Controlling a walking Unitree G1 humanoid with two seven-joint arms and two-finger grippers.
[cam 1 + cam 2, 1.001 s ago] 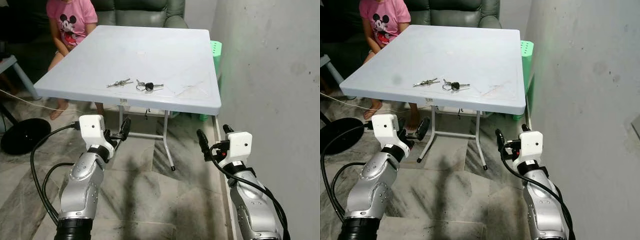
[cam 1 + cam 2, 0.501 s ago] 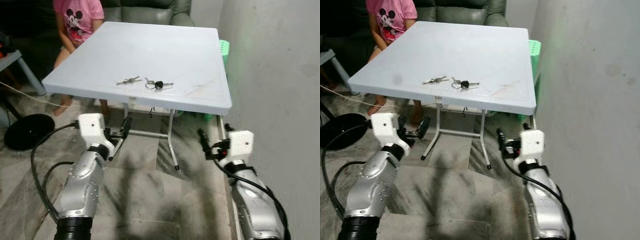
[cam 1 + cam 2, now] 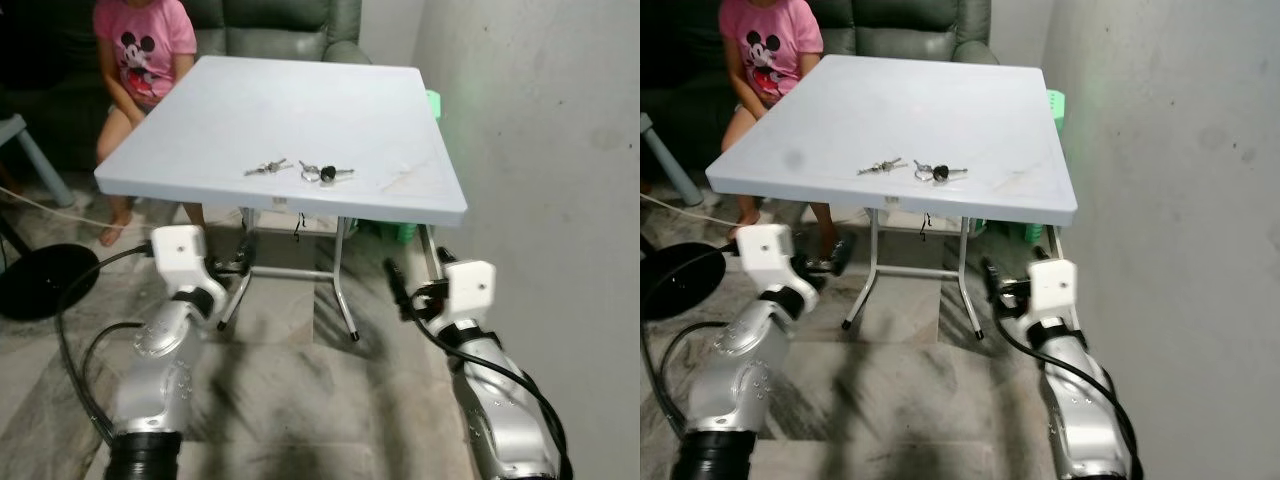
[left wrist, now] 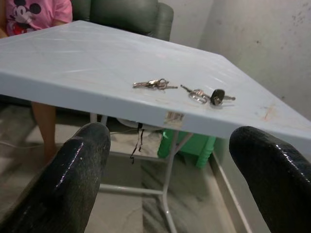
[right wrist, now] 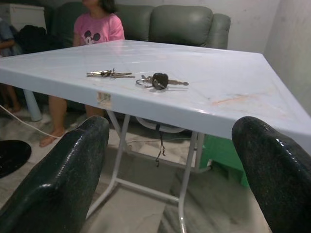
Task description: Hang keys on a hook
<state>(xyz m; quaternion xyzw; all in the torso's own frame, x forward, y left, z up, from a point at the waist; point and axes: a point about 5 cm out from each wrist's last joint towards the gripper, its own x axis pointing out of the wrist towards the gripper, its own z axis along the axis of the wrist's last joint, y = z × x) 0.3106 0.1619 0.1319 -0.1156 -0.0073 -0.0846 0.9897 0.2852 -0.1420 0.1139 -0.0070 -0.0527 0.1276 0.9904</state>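
Two sets of keys lie near the front edge of a pale blue folding table (image 3: 300,100): a silver bunch (image 3: 266,167) and, just right of it, a black-headed key on a ring (image 3: 325,173). Both arms are held low in front of the table, just above the height of its top. My left gripper (image 3: 238,270) is open and holds nothing. My right gripper (image 3: 412,280) is open too. The left wrist view looks level between its fingers (image 4: 73,174) at the bunch (image 4: 154,85) and the black key (image 4: 216,96). The right wrist view has the black key (image 5: 159,80) centred.
A person in a pink shirt (image 3: 140,50) sits at the table's far left, before a green sofa (image 3: 290,35). A grey wall (image 3: 540,150) runs along the right. White table legs (image 3: 345,280), a green stool (image 3: 432,100) and a black round base (image 3: 35,285) stand on the marble floor.
The whole picture has shifted as the camera moved; the table now sits a little farther right. The keys lie as before. Both grippers stay open.
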